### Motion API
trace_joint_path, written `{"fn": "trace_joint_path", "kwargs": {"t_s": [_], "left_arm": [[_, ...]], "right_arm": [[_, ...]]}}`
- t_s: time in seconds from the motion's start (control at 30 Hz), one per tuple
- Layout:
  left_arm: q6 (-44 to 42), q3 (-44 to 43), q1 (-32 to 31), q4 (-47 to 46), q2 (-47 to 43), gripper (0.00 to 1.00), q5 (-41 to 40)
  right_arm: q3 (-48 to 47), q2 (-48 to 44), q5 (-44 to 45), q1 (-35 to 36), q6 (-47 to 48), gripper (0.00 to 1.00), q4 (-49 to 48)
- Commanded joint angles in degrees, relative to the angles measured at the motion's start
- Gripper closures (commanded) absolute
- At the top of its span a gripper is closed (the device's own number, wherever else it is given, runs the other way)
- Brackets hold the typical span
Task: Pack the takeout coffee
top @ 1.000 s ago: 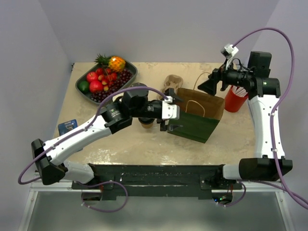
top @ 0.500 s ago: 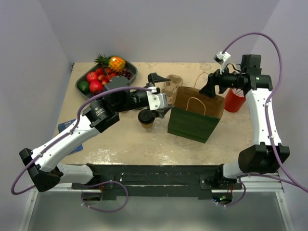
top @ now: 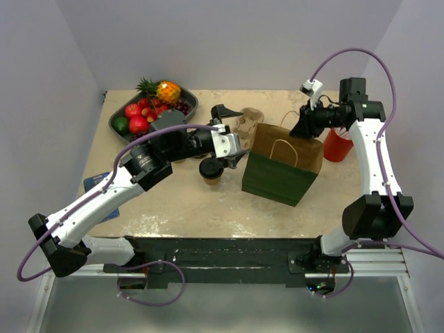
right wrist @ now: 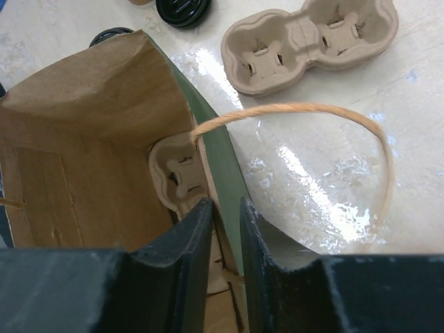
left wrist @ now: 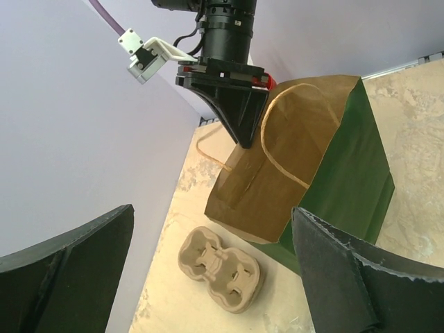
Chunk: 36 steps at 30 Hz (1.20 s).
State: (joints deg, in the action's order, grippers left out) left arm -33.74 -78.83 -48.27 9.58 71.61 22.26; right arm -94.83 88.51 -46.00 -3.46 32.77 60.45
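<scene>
Uncovered over the last second as the left gripper (top: pixel 232 136) pulls back from the paper bag's (top: pixel 281 179) left corner, the coffee cup (top: pixel 211 169) stands lidded and upright on the table (top: pixel 208 211), just left of the bag and outside it. This cup is therefore not yet packed, and the retreat looks like lining up for a grasp. That gripper is spread wide and empty, one finger high, the other well above the cup's lid, its arm reaching in from the left. Across the bag the right gripper (top: pixel 304 127) has shifted slightly and pinches the rear rim almost closed, holding the mouth open; a pulp carrier (right wrist: pixel 177 177) already sits inside
</scene>
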Motion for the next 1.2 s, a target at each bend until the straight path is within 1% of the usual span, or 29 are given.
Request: {"fn": "trace_joint_path", "kwargs": {"t_s": [0.0,0.03,0.07,0.13,0.17,0.27,0.3,0.33,0.37,0.47,0.6,0.7,0.8,0.9,1.07,1.17], "left_arm": [[-1.6,1.1,0.4,-3.4,-1.5,0.00,-1.0],[-1.7,1.2,0.5,-3.4,-1.7,0.00,-1.1],[-1.9,1.6,0.5,-3.6,-1.7,0.00,-1.3],[-2.3,2.0,0.6,-3.9,-1.8,0.00,-1.8],[-2.4,2.5,0.6,-4.1,-2.1,0.01,-2.0],[-2.2,3.7,0.9,-4.8,-2.5,0.00,-2.7],[-2.0,3.9,1.0,-5.2,-2.6,0.00,-2.6],[-1.8,4.3,1.1,-5.8,-2.6,0.00,-2.7],[-1.5,4.6,1.2,-6.0,-2.6,0.00,-2.7],[-1.3,5.1,1.5,-6.7,-2.7,0.00,-2.8],[-1.2,5.4,1.7,-6.9,-2.7,0.00,-3.2],[-0.9,6.1,1.9,-7.6,-2.8,0.00,-3.3],[-0.4,6.7,2.0,-8.4,-2.8,0.00,-3.4],[0.1,6.6,2.2,-8.5,-2.7,0.00,-3.4],[0.7,6.1,2.5,-8.5,-2.4,0.00,-3.3],[1.9,4.9,2.7,-7.1,-2.3,0.01,-0.4]], "right_arm": [[-3.8,-0.6,-1.5,0.2,3.1,0.78,4.1],[-4.3,-0.5,-1.6,0.3,3.6,0.83,4.8],[-4.7,-0.7,-1.5,0.3,4.5,0.90,5.6],[-5.1,-2.9,-0.9,0.6,5.0,0.96,5.2],[-4.7,-4.0,-0.3,0.7,5.1,1.00,3.3],[-0.8,-10.6,3.1,2.8,5.0,1.00,-2.1],[1.6,-12.2,4.2,3.0,5.4,1.00,-3.1],[2.8,-13.5,6.1,5.5,6.1,1.00,-3.6],[3.8,-16.1,7.1,6.4,7.6,1.00,-4.2],[8.2,-20.3,9.9,8.6,8.9,1.00,-5.9],[11.8,-23.8,11.3,10.8,9.4,1.00,-6.7],[14.1,-25.6,12.8,13.8,11.0,1.00,-5.1],[17.3,-28.6,14.7,16.5,11.7,1.00,-6.1],[17.9,-30.0,16.5,18.7,12.0,1.00,-6.2],[15.6,-29.9,17.2,19.4,11.9,1.00,-4.8],[14.1,-28.8,17.7,19.5,9.5,1.00,-5.8]]}}
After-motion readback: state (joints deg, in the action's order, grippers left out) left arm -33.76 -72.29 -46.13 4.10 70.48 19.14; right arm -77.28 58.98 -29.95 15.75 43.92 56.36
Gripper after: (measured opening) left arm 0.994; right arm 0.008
